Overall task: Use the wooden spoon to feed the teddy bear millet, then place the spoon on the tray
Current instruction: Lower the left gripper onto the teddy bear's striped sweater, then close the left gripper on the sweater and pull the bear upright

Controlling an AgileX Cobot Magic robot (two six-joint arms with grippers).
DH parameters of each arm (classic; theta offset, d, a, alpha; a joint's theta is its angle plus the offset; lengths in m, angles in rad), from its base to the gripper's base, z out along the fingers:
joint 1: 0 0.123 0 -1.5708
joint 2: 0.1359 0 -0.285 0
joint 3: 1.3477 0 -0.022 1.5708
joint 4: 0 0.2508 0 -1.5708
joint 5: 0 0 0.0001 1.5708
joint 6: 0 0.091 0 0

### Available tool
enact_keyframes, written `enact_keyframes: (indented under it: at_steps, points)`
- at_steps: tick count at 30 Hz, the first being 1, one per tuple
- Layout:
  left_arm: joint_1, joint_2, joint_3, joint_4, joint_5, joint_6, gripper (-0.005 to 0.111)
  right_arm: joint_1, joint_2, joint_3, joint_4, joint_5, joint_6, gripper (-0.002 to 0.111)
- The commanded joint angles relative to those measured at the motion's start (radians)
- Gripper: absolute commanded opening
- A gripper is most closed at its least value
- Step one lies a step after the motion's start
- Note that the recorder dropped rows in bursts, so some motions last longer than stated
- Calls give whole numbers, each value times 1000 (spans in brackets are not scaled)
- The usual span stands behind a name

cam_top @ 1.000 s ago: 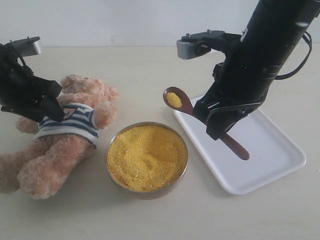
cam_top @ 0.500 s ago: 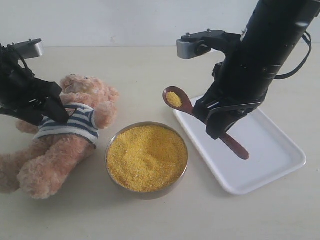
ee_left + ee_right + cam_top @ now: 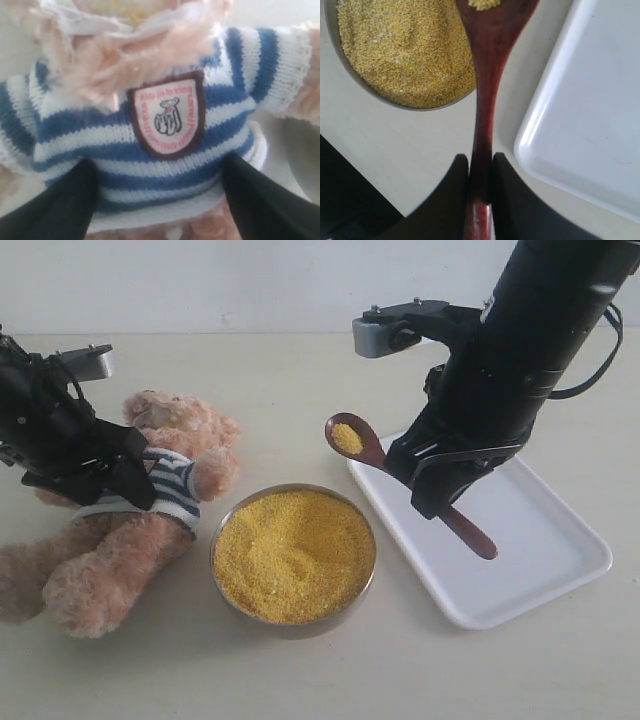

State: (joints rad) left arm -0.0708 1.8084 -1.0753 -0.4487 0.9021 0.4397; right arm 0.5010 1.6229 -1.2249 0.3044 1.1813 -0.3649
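The metal bowl (image 3: 290, 628), round and thin-walled, sits in the middle of the pale matte table (image 3: 300, 380), filled nearly to its rim with the millet (image 3: 293, 555), a fine, grainy bright-yellow mass.

At the bowl's 9 o'clock lies the teddy bear (image 3: 120, 560), fluffy tan-pink plush with shaggy pile, its head toward 12 o'clock and its legs toward 7 o'clock. It wears a knitted shirt (image 3: 225, 115) in navy and white stripes with a shield-shaped badge (image 3: 170, 117) edged in brown. The left gripper (image 3: 115, 470) is open over the bear's torso: in the left wrist view its smooth black fingers (image 3: 55, 205) are spread wide and held apart over the shirt's lower part.

At the bowl's 3 o'clock rests the tray (image 3: 540, 540), flat, glossy white, rectangular with rounded corners and a low raised rim. The right gripper (image 3: 430, 485) pinches the wooden spoon (image 3: 368, 452) narrowly on its slim handle. The spoon is dark reddish-brown with a polished sheen. It is tilted, with its round bowl up at the metal bowl's 1 o'clock, just off the tray's edge, carrying a small heap of yellow grains. The handle's tail slants down toward 4 o'clock over the tray; whether it touches the tray cannot be told.
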Motion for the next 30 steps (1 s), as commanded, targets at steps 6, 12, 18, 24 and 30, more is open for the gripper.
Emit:
enact_keyframes:
  at_steps: [6,12,18,24,30]
  points:
    - [-92,110,-6,-19,-25,23,69,-4,-9,-4,8,-12,-10,0]
    - [-102,166,-6,-26,-38,23,68,-4,-9,-4,12,-6,-10,0]
    - [-102,170,-6,-26,-40,23,15,-4,-9,-4,19,-8,-15,0]
    - [-102,167,-6,-33,-21,28,4,-4,-9,-4,30,-12,-31,0]
    - [-102,26,-8,6,47,55,4,-4,-9,-4,26,-39,-34,0]
